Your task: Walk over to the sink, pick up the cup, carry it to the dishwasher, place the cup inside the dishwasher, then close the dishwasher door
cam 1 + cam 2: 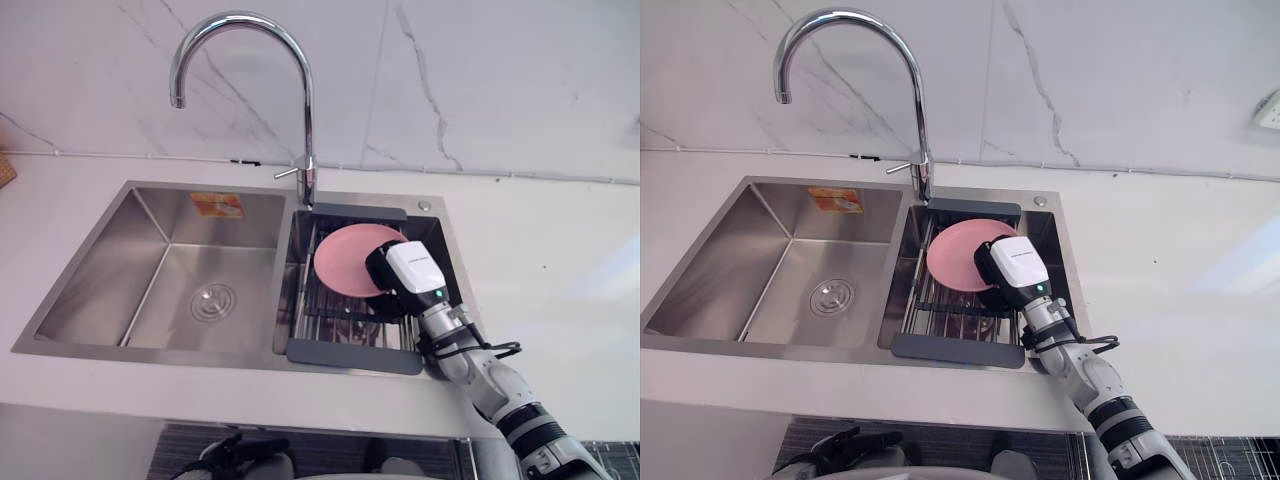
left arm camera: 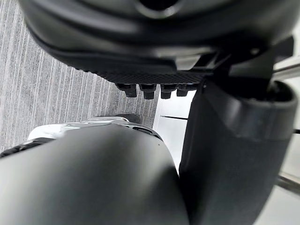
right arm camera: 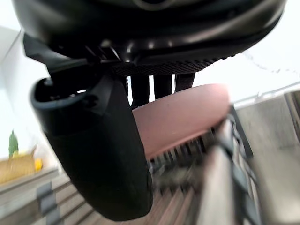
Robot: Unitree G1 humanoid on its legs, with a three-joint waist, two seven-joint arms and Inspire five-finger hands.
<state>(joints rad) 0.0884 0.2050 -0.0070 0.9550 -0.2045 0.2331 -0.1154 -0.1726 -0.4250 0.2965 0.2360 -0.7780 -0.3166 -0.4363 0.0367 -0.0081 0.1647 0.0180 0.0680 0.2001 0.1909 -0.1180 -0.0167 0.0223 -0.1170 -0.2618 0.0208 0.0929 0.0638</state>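
Pink plate lying in rack in sink, right hand against it, partly hidden, grip closed on its rim.

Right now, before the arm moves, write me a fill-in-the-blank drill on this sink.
1. The plate lying in the dish rack is ___ in colour.
2. The dish rack sits in the ___ basin.
3. The hand reaching over the plate belongs to the robot's ___ arm.
4. The drain lies in the ___ basin.

Missing words: pink; right; right; left.
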